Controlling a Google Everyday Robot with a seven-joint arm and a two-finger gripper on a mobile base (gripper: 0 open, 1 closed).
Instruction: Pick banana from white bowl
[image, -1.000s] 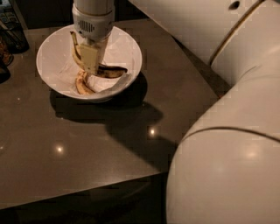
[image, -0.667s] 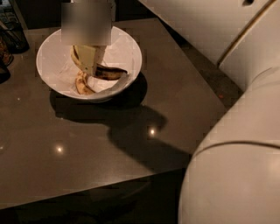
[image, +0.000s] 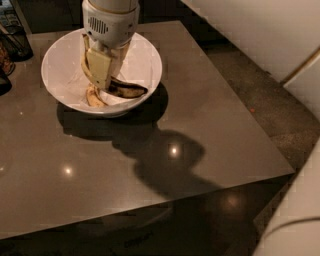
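White bowl (image: 150, 55) at far left of the surface (image: 210, 115), paper lining inside. It has not shifted over the last second.

Cleaner yellow banana (image: 93, 96) lies at the bowl's front-left, apparently where it was.

End effector (image: 102, 75) is down inside the bowl, pointing down at a slight tilt, its tip around the darker of the two fruits. A second ago it stood about here, then blurred briefly, and now reads slightly higher (a small rise, I judge). Spread or closed: closed.

The dark, blotched banana (image: 129, 90) is held in the tip, off the paper and near the front wall. Being lifted. Contact with the tip is clear.

Right side: the bulky white arm (image: 260, 30) that filled the foreground has swung off toward the edge, exposing much more of the surface.

Judgement: reach finished, grasp closed. Lift begun.
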